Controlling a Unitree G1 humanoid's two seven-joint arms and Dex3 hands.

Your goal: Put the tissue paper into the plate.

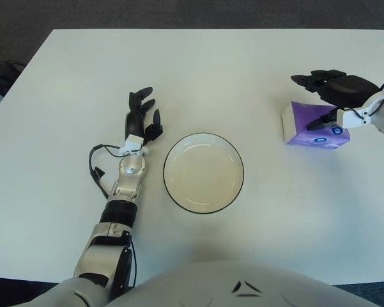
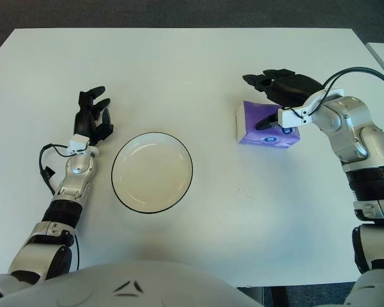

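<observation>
The tissue pack [image 1: 305, 124], a small purple packet with a white end, lies on the white table at the right. My right hand [image 1: 316, 99] hovers over its far right part, open: the dark fingers [image 1: 319, 80] stretch left beyond the pack's far edge and the thumb [image 1: 324, 120] points down at its top. Nothing is grasped. The white plate [image 1: 204, 173] with a dark rim sits at the table's middle, holding nothing. My left hand [image 1: 142, 116] shows just left of the plate, fingers spread and pointing away.
The white table [image 1: 198, 70] stretches wide behind the plate and between plate and pack. Its far edge meets dark floor. A black cable [image 1: 97, 167] loops beside my left wrist.
</observation>
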